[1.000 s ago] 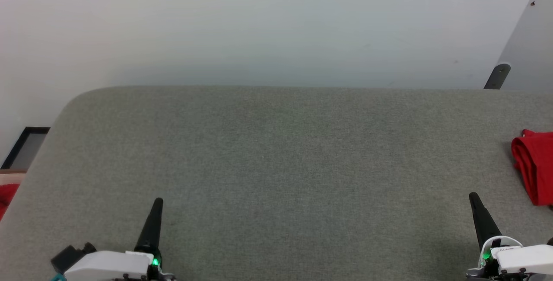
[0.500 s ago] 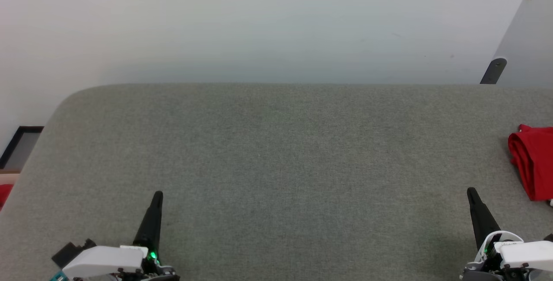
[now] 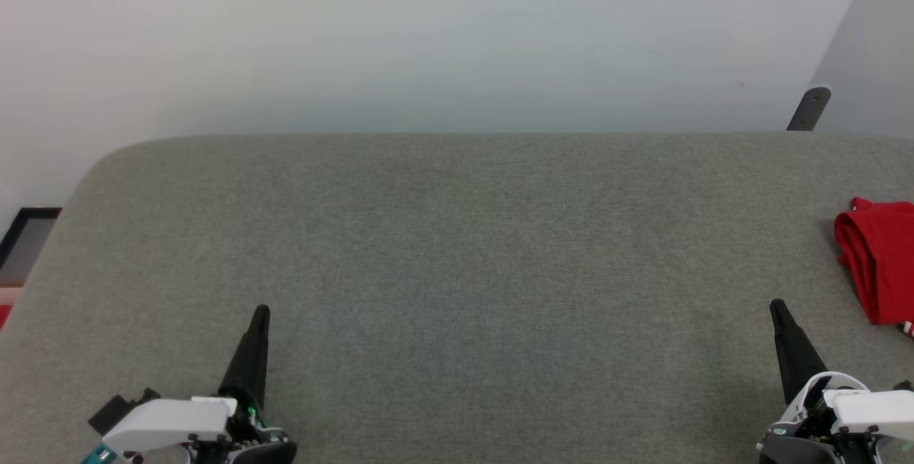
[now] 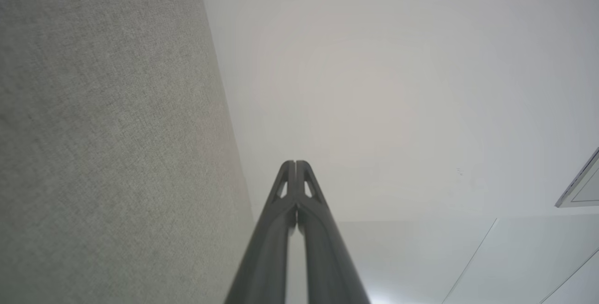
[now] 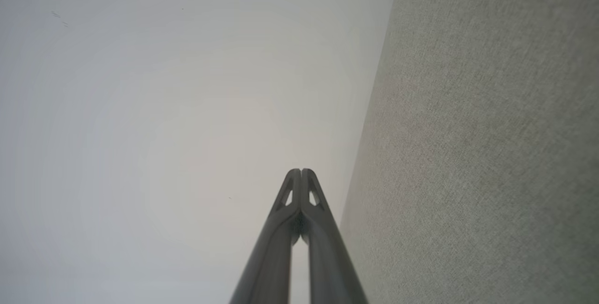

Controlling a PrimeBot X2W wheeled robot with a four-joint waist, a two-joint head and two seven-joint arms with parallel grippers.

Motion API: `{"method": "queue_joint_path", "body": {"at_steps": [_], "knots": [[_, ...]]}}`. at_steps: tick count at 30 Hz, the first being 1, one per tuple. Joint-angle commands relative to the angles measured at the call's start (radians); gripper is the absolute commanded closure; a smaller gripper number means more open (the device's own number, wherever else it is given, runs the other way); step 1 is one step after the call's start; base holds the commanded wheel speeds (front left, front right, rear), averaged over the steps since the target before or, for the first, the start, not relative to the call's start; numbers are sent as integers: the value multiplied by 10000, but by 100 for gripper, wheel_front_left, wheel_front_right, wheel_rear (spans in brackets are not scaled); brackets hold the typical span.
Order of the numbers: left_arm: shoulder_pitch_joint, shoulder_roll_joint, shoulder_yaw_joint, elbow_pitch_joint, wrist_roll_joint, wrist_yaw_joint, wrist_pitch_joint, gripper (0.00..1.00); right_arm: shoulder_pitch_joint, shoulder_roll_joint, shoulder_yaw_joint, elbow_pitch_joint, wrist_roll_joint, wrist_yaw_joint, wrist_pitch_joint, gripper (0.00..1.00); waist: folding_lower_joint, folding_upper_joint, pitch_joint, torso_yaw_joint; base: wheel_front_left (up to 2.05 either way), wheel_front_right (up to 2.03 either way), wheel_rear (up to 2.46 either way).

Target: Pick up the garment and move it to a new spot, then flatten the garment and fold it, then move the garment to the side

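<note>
The garment (image 3: 878,264) is a folded red bundle at the far right edge of the grey fabric table (image 3: 457,250), partly cut off by the head view's border. A bit of white-and-red trim peeks out at its lower corner. My right gripper (image 3: 777,305) hovers low at the lower right, shut and empty, a short way left of and nearer than the garment. At the lower left my left gripper (image 3: 261,311) is shut too, holding nothing. The wrist views show the left gripper (image 4: 295,163) and the right gripper (image 5: 300,171) with fingertips pressed together.
A pale floor lies beyond the table's far edge. A dark table leg (image 3: 809,108) stands at the upper right beside a grey panel (image 3: 867,57). A black-framed object (image 3: 25,235) sits on the floor past the rounded left corner.
The head camera has shifted, so the whole scene sits slightly higher and further left in the picture. Both grippers stay shut, and the garment lies where it was.
</note>
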Motion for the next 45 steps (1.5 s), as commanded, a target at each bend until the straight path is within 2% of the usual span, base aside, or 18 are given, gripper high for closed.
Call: {"method": "queue_joint_path", "body": {"at_steps": [1, 45], "knots": [[-136, -36, 50, 17, -196, -31, 68, 100, -167, 45, -16, 26, 165, 2, 41, 100, 0, 0, 13, -14, 0, 0, 0], [-164, -60, 84, 23, -277, -32, 113, 100, -150, 59, -12, 40, 284, 4, 64, 100, 0, 0, 37, -41, 0, 0, 0]]}}
